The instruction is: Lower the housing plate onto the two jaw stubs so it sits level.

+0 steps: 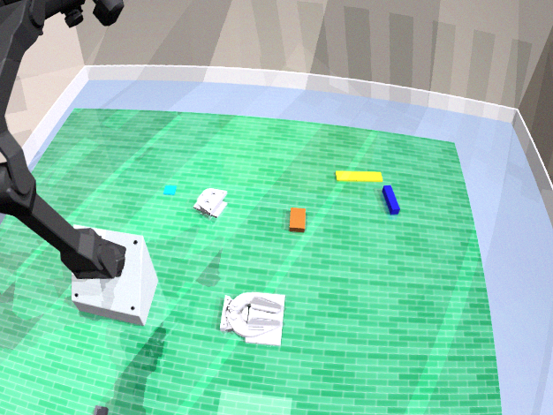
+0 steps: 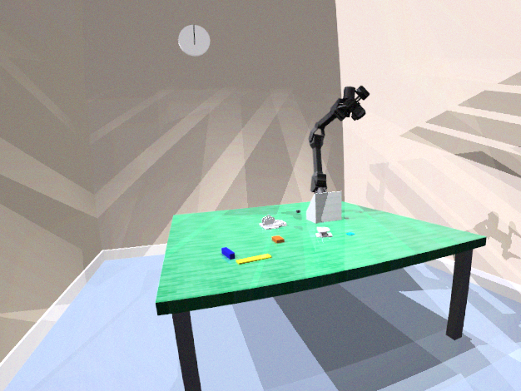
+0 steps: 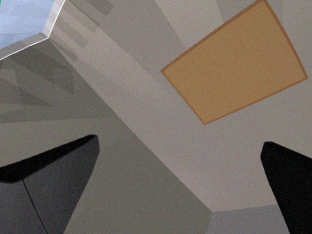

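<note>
My gripper (image 3: 181, 147) (image 2: 361, 101) is open and empty, raised high above the table. In the wrist view its two fingers stand wide apart with only walls beyond. A white assembly (image 1: 238, 328) (image 2: 272, 225) with two curved jaw-like parts and a flat square base lies on the table in front of the arm's pedestal. A smaller white plate-like piece with holes (image 1: 214, 196) (image 2: 323, 230), probably the housing plate, sits apart from it on a white support. The pins and stubs are too small to tell.
The green table (image 1: 357, 290) (image 2: 197, 273) also carries an orange block (image 1: 297, 219) (image 2: 277, 239), a yellow bar (image 1: 359, 176) (image 2: 253, 259), a blue block (image 1: 390, 199) (image 2: 227, 253) and a flat cyan square (image 1: 170, 190) (image 2: 350, 234). The arm's pale pedestal (image 1: 104, 298) (image 2: 328, 207) stands beside the white pieces.
</note>
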Motion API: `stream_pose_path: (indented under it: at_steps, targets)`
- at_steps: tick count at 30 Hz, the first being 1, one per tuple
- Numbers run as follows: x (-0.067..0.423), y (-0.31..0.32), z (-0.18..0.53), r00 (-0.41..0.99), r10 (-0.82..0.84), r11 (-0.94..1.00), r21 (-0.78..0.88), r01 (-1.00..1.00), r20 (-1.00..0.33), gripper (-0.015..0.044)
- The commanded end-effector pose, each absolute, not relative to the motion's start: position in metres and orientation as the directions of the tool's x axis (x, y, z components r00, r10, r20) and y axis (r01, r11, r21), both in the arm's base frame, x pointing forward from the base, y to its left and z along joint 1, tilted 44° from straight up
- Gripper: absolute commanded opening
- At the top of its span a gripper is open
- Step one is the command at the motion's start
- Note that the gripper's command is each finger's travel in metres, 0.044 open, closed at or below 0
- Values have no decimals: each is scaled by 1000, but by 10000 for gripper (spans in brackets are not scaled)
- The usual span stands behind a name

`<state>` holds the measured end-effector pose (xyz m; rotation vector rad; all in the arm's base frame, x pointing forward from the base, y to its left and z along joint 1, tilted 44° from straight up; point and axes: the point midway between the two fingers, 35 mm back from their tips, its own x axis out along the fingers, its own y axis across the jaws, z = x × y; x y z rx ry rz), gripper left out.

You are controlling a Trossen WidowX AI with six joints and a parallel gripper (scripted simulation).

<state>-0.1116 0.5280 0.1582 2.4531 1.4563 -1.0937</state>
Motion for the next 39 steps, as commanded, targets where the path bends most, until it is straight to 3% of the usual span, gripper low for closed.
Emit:
stream_pose_path:
  at_steps: [1, 39]
  targets:
    - [-97, 526, 135, 312, 687, -589, -252, 768, -656, 440]
    - [36, 452, -48, 420, 132, -912, 56, 405, -898, 440]
